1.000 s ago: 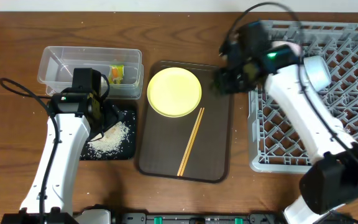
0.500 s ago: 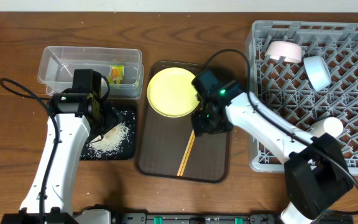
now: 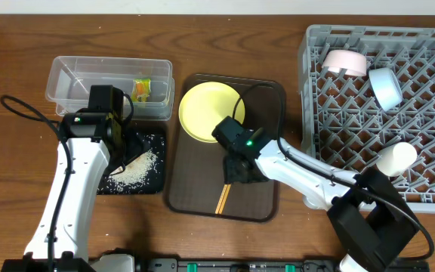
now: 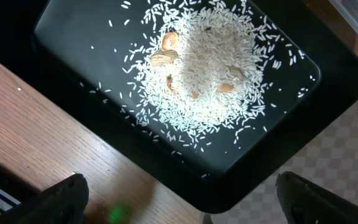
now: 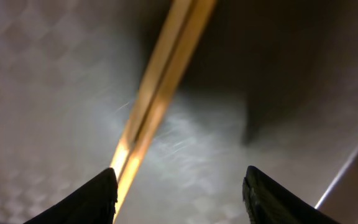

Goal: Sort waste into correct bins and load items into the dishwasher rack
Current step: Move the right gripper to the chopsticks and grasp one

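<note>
Brown wood of the table (image 3: 13,174) runs under everything on my overhead feed. At centre the dark brown serving tray (image 3: 266,113) carries the yellow plate (image 3: 208,109) and the chopsticks (image 3: 222,200). My right gripper (image 5: 179,199) sits low over that tray, fingers partly open and holding nothing. On its wrist feed the chopsticks pass between the fingers, close beside one of them; I cannot tell whether they touch. From above, that wrist hides the sticks' upper half and meets the plate's lower right edge. My left gripper (image 4: 188,202) hangs over the black tray (image 4: 73,37), fingers wide apart and empty, with the rice (image 4: 204,81) heaped below. Behind it the clear tub (image 3: 74,83) holds the snack wrapper (image 3: 142,88). On the right, the dishwasher rack (image 3: 429,174) holds the light pink bowl (image 3: 344,62) and the light blue bowl (image 3: 386,87) near its far edge, and my right arm crosses its near left corner.
</note>
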Tool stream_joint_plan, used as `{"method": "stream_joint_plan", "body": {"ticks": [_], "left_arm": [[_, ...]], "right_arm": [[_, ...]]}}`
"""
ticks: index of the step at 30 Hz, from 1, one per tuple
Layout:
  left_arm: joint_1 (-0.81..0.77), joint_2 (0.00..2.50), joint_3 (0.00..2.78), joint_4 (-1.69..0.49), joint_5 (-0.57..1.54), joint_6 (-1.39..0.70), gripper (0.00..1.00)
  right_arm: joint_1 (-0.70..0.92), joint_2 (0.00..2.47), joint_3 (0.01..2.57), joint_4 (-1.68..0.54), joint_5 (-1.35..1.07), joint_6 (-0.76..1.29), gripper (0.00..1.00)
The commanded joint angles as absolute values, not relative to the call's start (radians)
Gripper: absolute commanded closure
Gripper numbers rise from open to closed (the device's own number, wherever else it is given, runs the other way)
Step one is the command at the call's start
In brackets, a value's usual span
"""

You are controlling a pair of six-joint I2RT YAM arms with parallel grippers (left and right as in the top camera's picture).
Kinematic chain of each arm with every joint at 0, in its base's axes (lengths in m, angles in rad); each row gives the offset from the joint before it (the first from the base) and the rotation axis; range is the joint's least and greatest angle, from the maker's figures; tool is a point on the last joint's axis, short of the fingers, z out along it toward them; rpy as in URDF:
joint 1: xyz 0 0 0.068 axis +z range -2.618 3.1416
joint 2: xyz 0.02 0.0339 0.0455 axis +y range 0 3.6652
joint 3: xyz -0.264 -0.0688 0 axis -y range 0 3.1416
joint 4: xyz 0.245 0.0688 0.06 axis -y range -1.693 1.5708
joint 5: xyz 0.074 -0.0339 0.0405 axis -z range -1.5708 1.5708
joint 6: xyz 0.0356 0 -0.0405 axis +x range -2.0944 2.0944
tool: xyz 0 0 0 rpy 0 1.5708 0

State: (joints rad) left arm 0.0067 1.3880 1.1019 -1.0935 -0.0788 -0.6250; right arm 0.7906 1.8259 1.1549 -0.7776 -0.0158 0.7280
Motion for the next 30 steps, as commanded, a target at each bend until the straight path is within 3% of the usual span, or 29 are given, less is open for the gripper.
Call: {"method": "stream_joint_plan", "body": {"ticks": [1, 30], "left_arm": [[0.012, 1.394, 1.114, -1.099, -0.095, -0.622, 0.02], [0.012, 1.394, 1.114, -1.099, -0.095, -0.622, 0.01]], "right_arm": [[0.801, 1.833, 1.138, -0.752, 0.056, 0.785, 0.37], [0.805, 1.835, 1.052, -0.633, 0.078, 0.802, 0.39]]}}
